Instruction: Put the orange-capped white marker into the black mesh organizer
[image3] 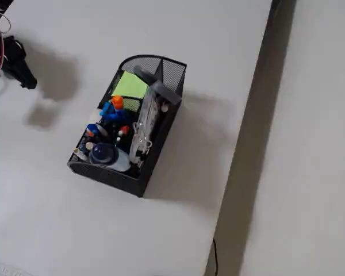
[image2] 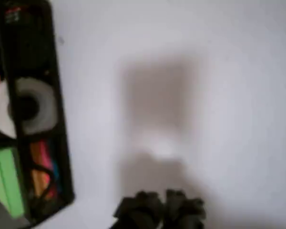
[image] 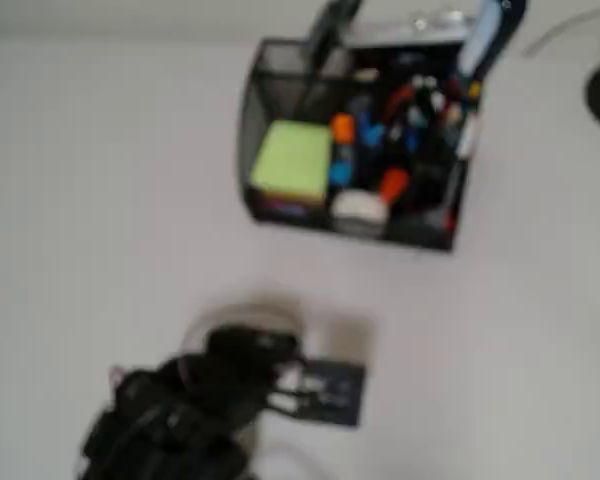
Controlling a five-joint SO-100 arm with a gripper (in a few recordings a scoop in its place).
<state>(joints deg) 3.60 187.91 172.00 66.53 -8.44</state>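
The black mesh organizer (image: pixel 280 212) stands at the back of the white table, packed with pens. It also appears in the fixed view (image3: pixel 109 175) and at the left edge of the wrist view (image2: pixel 57 119). An orange cap (image: pixel 342 128) pokes up among the blue pens, also in the fixed view (image3: pixel 117 102). I take it for the orange-capped white marker; its barrel is hidden. My gripper (image2: pixel 159 209) hovers over bare table well clear of the organizer, at the far left of the fixed view (image3: pixel 24 76). Its fingers look closed together with nothing in them.
A green sticky-note pad (image: pixel 292 160), a redder orange-tipped pen (image: pixel 393 183) and a white tape roll (image2: pixel 33 107) sit in the organizer. The table's right edge (image3: pixel 259 92) runs close behind it. My black arm (image: pixel 200 405) fills the near left corner in the overhead view.
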